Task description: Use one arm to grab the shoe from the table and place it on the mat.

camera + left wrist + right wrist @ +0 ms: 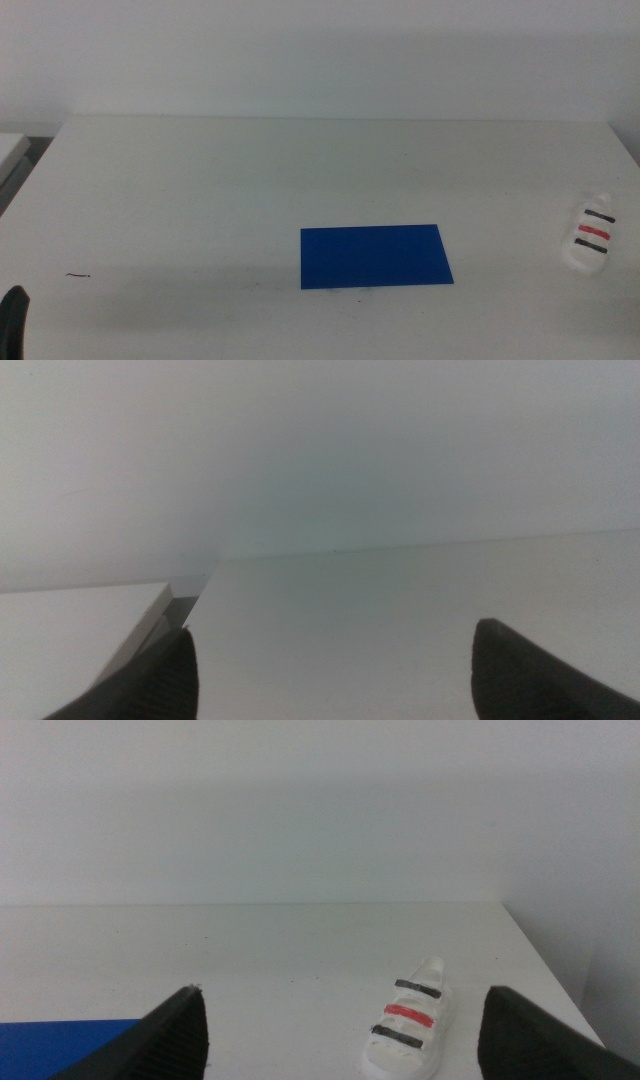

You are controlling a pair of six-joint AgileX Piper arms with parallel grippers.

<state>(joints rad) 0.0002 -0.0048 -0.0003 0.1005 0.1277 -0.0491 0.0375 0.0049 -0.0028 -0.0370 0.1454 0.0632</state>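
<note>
The white shoe (591,236) with two black straps and one red lies on the white table (250,170) near its right edge. The dark blue mat (374,256) lies flat at the table's middle front, well left of the shoe. The left gripper (14,318) shows only as a dark tip at the bottom left corner of the middle view; in the left wrist view it (335,660) is open and empty. The right arm is out of the middle view. In the right wrist view the right gripper (345,1030) is open and empty, with the shoe (408,1030) ahead between its jaws and the mat's corner (70,1048) beside.
A small dark mark (78,275) lies on the table at the front left. A second white surface (75,635) adjoins the table's left side across a narrow gap. A white wall stands behind the table.
</note>
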